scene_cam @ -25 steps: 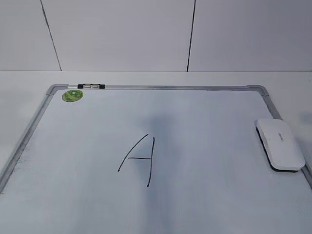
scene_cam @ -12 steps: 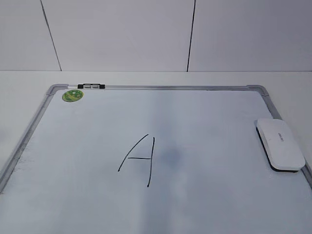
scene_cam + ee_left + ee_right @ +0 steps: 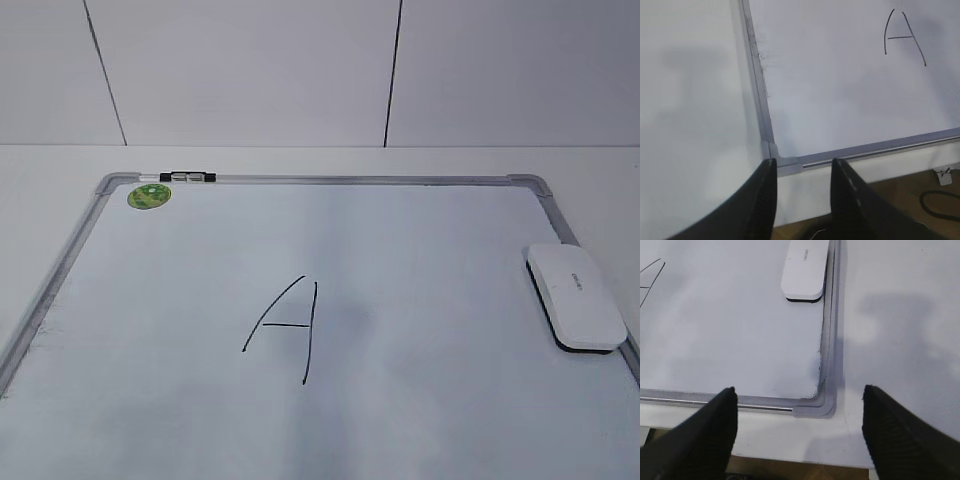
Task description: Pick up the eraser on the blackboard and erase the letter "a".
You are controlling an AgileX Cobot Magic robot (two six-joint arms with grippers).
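The eraser [image 3: 578,295] lies white side up at the right edge of the blackboard [image 3: 420,230]; it also shows in the right wrist view [image 3: 805,270]. A capital "A" [image 3: 285,325] stands mid-board. No lowercase "a" shows; only a faint grey smudge [image 3: 352,318] lies right of the capital. My left gripper [image 3: 802,162] is open and empty over the board's near left corner [image 3: 771,150]. My right gripper [image 3: 797,390] is wide open and empty over the near right corner [image 3: 826,402], well short of the eraser. Neither gripper shows in the exterior view.
A small black-and-white marker [image 3: 187,177] rests on the far frame beside a round green sticker [image 3: 148,196]. The white table [image 3: 900,340] surrounds the board. Its front edge [image 3: 865,172] drops to a brown floor with a cable [image 3: 940,205].
A dark shadow over the board's middle, right of the capital "A", has faded to a faint smudge. The eraser and board have not moved.
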